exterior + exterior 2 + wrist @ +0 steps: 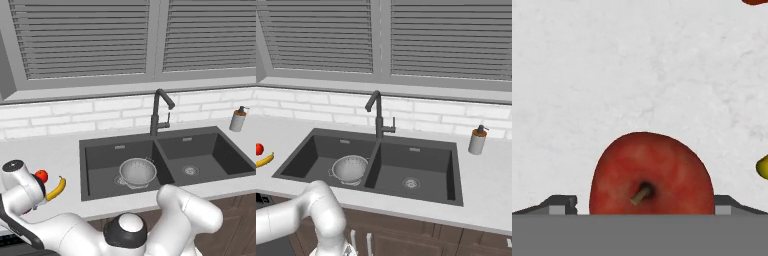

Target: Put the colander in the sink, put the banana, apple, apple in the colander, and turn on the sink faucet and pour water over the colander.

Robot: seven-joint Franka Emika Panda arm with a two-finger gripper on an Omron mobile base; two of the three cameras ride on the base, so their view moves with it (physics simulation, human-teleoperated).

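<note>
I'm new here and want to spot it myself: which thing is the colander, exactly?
Find the dark double-basin sink set in the pale counter under the window. Look into the basin on its left, beside the black faucet. The colander is the round, shiny, silver-white perforated bowl there, unlike the small flat drain in the other basin.

No readable text, labels, brands, numbers or signs anywhere. Soap pump bottle [238, 120] at about 2 o'clock from the sink [200, 145]: plain, no label. Sink faucet [159, 112]: no markings. Colander [137, 171], banana [57, 189], bright red apple [41, 175], the darker apple [652, 175] in the hand view, and the counter [637, 65]: all unmarked. Blinds and tile wall carry no writing.
</note>
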